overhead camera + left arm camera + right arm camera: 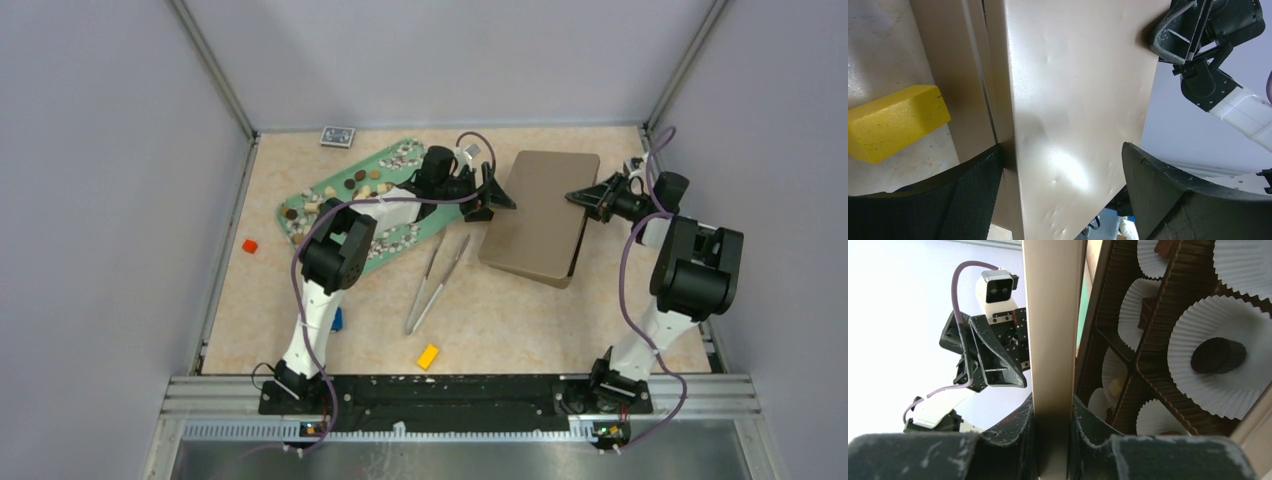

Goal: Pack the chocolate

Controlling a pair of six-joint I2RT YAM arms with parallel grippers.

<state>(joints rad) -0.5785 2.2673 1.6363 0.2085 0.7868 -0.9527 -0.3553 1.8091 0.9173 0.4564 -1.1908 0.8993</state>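
Note:
The chocolate (352, 183) lies as several small brown and cream pieces on a green tray (330, 185) at the back left. A tan box with its lid (540, 210) partly lifted stands right of the tray. My right gripper (583, 196) is shut on the lid's right rim (1053, 340). In the right wrist view the box inside shows white paper cups (1220, 322), one holding a dark round chocolate (1218, 356). My left gripper (497, 198) is open at the lid's left edge. Its fingers (973, 200) stand wide apart with the lid (1073, 90) between them.
Metal tweezers (437, 270) lie on the table in front of the tray. A yellow block (428, 356) lies near the front. A red block (250, 245) is at the left. A blue toy (337, 136) sits near the front, by my left arm.

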